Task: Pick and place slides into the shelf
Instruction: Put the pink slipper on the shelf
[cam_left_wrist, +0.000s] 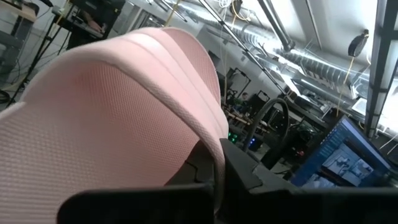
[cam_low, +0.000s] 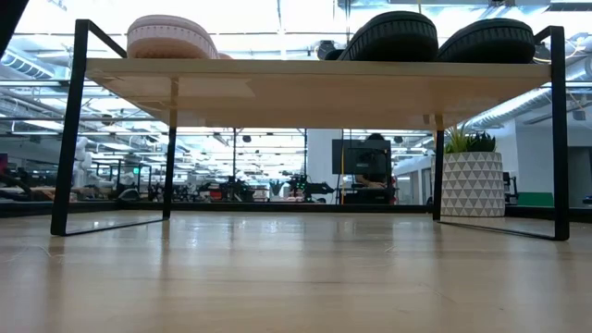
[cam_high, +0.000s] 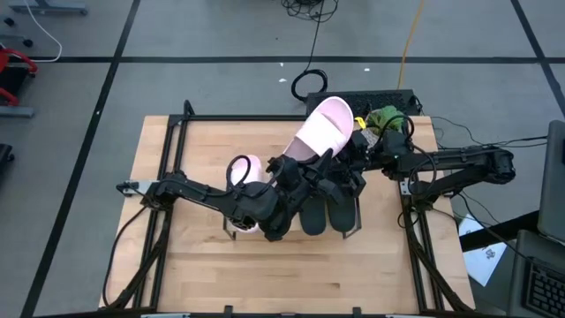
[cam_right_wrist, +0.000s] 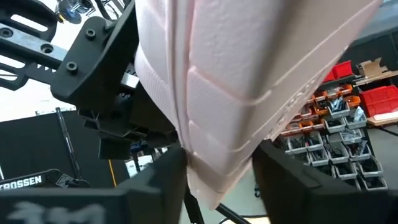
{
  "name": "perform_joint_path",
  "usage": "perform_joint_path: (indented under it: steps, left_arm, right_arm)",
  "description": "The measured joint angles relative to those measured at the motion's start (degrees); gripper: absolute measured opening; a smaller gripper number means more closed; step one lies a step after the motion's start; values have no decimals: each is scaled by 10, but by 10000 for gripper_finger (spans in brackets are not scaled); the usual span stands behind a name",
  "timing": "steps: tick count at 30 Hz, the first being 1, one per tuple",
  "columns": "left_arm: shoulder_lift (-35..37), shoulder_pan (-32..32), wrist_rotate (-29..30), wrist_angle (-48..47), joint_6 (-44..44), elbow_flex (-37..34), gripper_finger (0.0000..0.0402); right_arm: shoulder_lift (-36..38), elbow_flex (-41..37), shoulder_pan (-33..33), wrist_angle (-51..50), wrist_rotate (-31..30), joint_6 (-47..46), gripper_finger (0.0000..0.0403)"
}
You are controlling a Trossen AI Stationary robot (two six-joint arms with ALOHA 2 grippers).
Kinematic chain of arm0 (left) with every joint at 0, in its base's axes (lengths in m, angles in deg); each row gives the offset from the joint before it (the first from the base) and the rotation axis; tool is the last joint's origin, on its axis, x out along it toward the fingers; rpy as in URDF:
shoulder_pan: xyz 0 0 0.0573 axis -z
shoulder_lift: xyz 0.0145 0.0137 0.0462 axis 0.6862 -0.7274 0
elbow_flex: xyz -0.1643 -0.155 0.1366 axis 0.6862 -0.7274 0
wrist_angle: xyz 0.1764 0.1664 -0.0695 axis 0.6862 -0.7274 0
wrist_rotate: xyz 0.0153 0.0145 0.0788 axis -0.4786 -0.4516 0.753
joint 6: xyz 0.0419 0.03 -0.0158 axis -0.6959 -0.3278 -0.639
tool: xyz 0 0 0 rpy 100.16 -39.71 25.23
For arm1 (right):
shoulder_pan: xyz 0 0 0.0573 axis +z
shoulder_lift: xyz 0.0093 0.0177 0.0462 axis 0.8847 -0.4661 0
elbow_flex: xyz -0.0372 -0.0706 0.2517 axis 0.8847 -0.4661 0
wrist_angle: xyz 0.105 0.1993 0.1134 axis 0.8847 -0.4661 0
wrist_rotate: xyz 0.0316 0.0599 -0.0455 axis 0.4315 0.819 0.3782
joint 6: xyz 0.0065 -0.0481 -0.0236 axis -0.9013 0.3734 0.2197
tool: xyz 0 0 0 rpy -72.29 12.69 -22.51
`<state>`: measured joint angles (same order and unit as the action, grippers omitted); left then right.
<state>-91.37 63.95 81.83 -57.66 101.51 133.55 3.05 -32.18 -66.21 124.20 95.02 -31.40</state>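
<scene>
Pink slide (cam_high: 322,128) hangs tilted above the shelf (cam_high: 203,150), clenched in the left tool (cam_high: 305,168); right tool (cam_right_wrist: 217,180) straddles its edge, half-closed, seemingly for a handover; three slides already rest there.

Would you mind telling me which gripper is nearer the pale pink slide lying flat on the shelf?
Neither. The left gripper, shut on the raised pink slide, is about as far from the flat pale pink slide as the right gripper is.

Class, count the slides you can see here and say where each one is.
4: two black slides and one pink slide on the shelf; another pink slide held up above it.
</scene>
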Motion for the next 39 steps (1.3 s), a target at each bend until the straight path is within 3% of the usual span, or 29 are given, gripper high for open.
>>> perform_joint_path:
  steps: [4, 7, 18, 27, 39]
  left_arm:
    - [0, 2, -1, -3, 7, 0, 0]
    - [0, 5, -4, -3, 9, 0, 0]
    - [0, 27, -4, 22, 6, 0, 32]
    - [0, 62, 11, 123, -99, 0, 64]
    - [0, 113, 30, 239, -233, 1, 67]
  right_arm:
    - [0, 0, 0, 0, 0, 0, 105]
    - [0, 0, 0, 1, 0, 0, 87]
    - [5, 0, 0, 1, 6, -26, 75]
    - [8, 0, 0, 2, 26, -58, 62]
    - [7, -2, -5, -19, 25, -78, 58]
